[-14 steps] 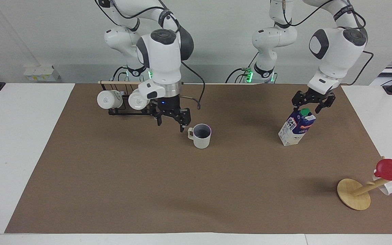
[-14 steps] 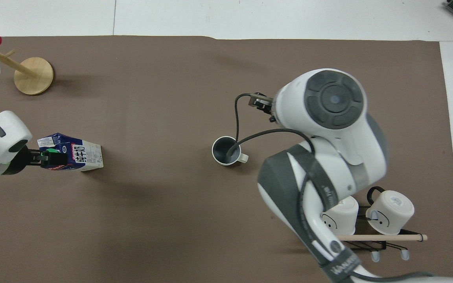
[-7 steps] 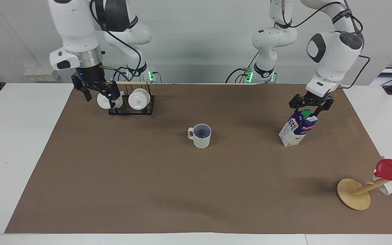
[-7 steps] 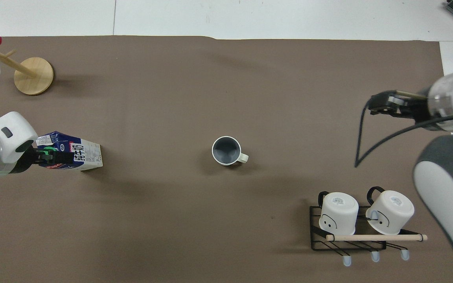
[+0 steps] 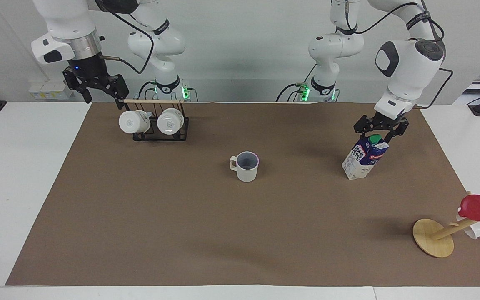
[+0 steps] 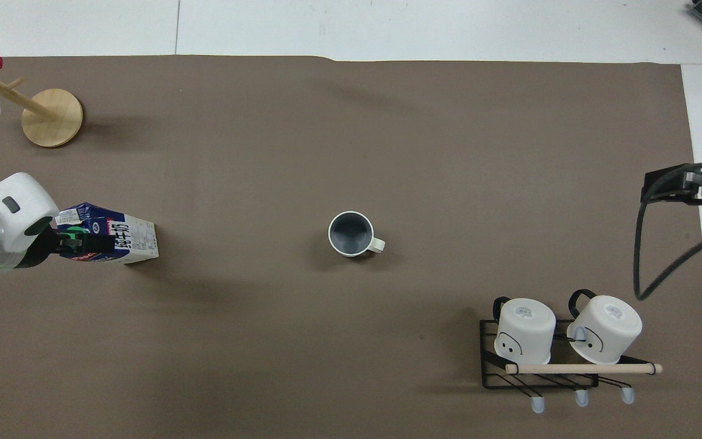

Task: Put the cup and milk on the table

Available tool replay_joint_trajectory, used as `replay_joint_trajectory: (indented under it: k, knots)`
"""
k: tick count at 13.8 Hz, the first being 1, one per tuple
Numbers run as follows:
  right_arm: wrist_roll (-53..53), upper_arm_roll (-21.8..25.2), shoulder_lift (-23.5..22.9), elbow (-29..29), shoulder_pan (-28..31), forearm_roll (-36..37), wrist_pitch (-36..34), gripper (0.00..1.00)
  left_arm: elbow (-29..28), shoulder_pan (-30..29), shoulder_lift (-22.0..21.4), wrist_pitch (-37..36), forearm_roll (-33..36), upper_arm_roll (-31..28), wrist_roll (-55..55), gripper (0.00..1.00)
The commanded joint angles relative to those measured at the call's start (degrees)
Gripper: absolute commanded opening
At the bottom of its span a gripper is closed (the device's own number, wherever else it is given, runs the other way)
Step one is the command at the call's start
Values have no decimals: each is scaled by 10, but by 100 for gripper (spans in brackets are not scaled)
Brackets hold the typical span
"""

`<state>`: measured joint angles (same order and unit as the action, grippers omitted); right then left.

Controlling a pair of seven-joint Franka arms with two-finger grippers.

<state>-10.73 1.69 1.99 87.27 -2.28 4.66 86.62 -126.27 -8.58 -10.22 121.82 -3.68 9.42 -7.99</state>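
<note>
Cup and milk both stand on the brown paper sheet (image 5: 181, 225) that covers the middle of the table (image 5: 15, 175), so you can read the rest from the right arm's end across to the left arm's. Your right gripper (image 5: 101, 95) hangs in the air over the edge of the paper at that end, its fingers spread apart and holding nothing. Just beside it you see a black wire rack (image 5: 161, 135) with a wooden rod along its top and two white mugs (image 5: 129, 121) lying on their sides in it, close to the robots. The cup (image 5: 247, 166) sits upright near the middle of the paper, farther from the robots than the rack, well apart from both grippers, its handle pointing toward the right arm's end. Toward the left arm's end you find the milk (image 5: 363, 160) with its base on the paper and its green cap up. Your left gripper (image 5: 379, 132) is down at the carton's top, fingers parted on either side of the cap; you cannot tell whether they touch it. Farthest from the robots at that end, a round wooden stand (image 5: 431, 238) carries a red cup (image 5: 479, 208) on its slanted peg.
</note>
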Motion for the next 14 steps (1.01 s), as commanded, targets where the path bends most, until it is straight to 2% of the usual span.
replay_joint_trajectory:
  k: [1,5,7,10,13,14]
  knots:
    - [19,-7,-29,-46,10,-16,-23,100,0,1,8,13,8,-1,7,100]
    - [20,-11,-20,-36,3,-22,-23,100,13,-4,13,7,8,-1,1,100]
    - [20,-9,-12,-23,3,-52,-22,100,22,-5,14,2,8,-1,3,100]
    - [62,-9,-7,-15,4,-51,-18,100,23,-4,14,3,4,-1,10,100]
    - [66,-8,-4,-8,4,-48,-14,100,21,1,14,3,4,-1,33,93]
    - [65,-8,-4,-8,5,-47,-13,100,20,2,14,6,4,-1,45,86]
